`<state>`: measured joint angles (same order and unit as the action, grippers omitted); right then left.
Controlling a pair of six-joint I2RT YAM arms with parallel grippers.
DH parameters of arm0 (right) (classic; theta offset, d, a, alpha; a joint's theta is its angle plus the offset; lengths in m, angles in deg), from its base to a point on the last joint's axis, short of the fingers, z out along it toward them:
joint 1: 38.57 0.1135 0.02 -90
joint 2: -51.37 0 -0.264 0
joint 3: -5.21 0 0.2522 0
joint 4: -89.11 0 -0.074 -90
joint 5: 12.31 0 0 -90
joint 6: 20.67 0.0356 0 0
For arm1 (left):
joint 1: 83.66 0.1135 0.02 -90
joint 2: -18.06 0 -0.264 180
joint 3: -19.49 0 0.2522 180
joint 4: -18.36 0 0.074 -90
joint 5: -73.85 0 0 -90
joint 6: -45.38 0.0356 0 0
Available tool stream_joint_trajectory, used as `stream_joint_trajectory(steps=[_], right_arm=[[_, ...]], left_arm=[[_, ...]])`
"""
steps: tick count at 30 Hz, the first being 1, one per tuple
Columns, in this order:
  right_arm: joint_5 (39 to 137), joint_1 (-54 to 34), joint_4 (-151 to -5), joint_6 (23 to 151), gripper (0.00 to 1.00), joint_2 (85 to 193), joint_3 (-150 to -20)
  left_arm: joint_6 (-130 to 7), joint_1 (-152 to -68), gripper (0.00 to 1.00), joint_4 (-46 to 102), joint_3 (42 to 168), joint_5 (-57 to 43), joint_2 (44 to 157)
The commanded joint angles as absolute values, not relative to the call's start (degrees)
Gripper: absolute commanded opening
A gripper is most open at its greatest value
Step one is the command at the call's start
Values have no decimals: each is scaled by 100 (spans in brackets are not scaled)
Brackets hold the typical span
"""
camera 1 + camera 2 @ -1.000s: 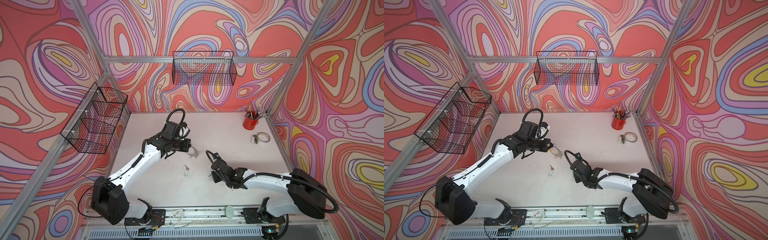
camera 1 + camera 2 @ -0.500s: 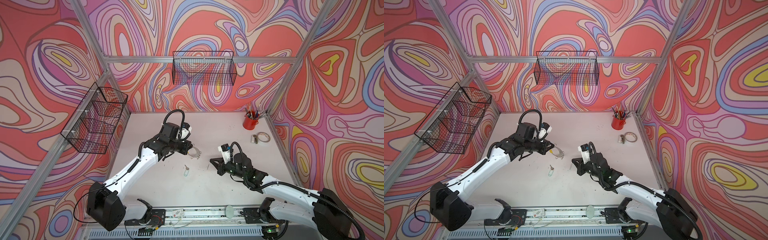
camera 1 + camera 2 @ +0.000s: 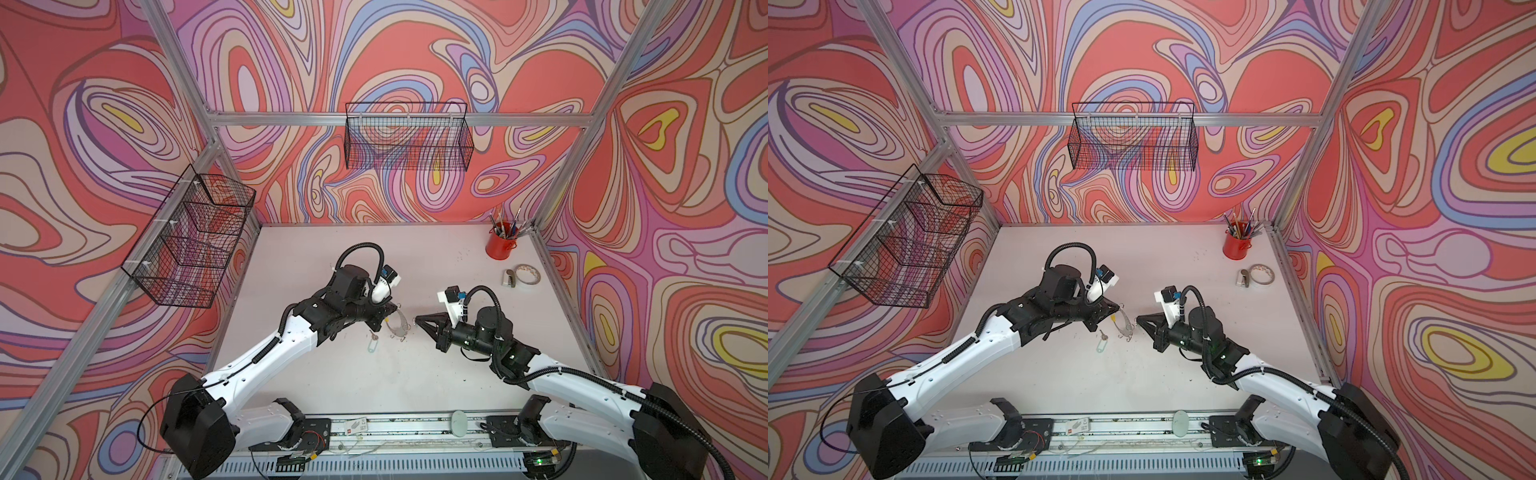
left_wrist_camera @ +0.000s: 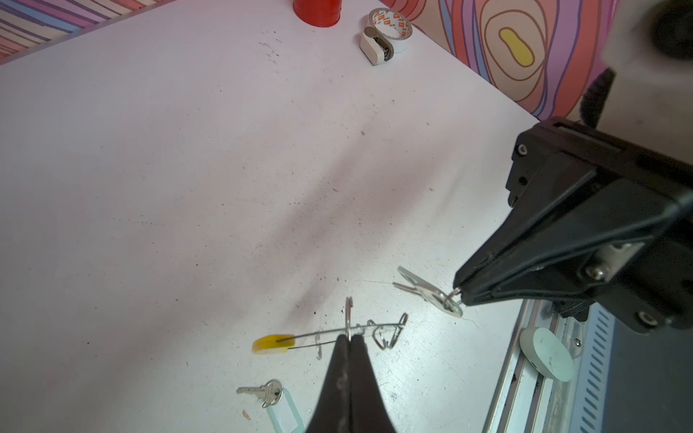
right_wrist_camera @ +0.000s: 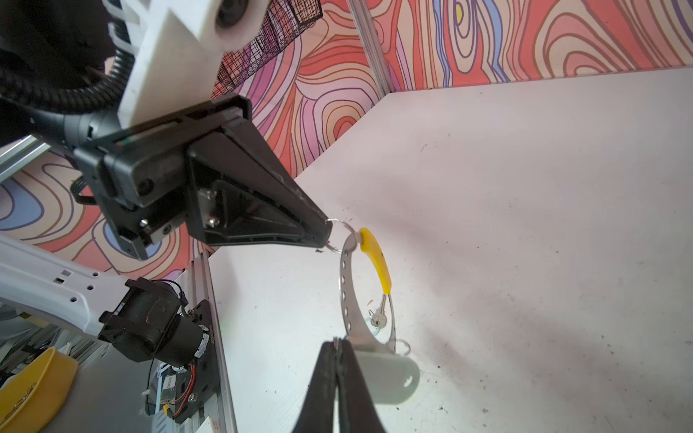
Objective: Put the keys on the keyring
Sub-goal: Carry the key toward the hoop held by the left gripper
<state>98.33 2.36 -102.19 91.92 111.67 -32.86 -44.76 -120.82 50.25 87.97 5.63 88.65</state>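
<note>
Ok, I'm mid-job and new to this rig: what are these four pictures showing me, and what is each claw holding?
Two white robot arms reach over a table, each ending in a black two-fingered gripper. The two wide pictures look down from overhead and show nearly the same view. The two close-ups come from a camera on each wrist.

The left gripper is shut on the keyring, a grey hoop with a yellow sleeve, pinching a small wire loop on its rim. The right gripper is shut on a key with its pale tag, right beside the hoop. The second key lies loose on the table. A red pen cup and a tape roll stand in the far right corner.
</note>
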Motion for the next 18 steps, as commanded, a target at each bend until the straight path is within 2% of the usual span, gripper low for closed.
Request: stream_joint_trajectory(steps=[1,8,18], right_arm=[[9888,213,-10523,9313,0,11121,-3373],[9825,213,-10541,9306,0,11231,-3464],[9109,213,-10423,9110,0,11208,-3575]], left_arm=[[-4263,-12149,0,4548,8756,559,8801],[-4263,-12248,0,4504,8774,608,8882],[-4219,-12320,0,4635,8852,709,8989]])
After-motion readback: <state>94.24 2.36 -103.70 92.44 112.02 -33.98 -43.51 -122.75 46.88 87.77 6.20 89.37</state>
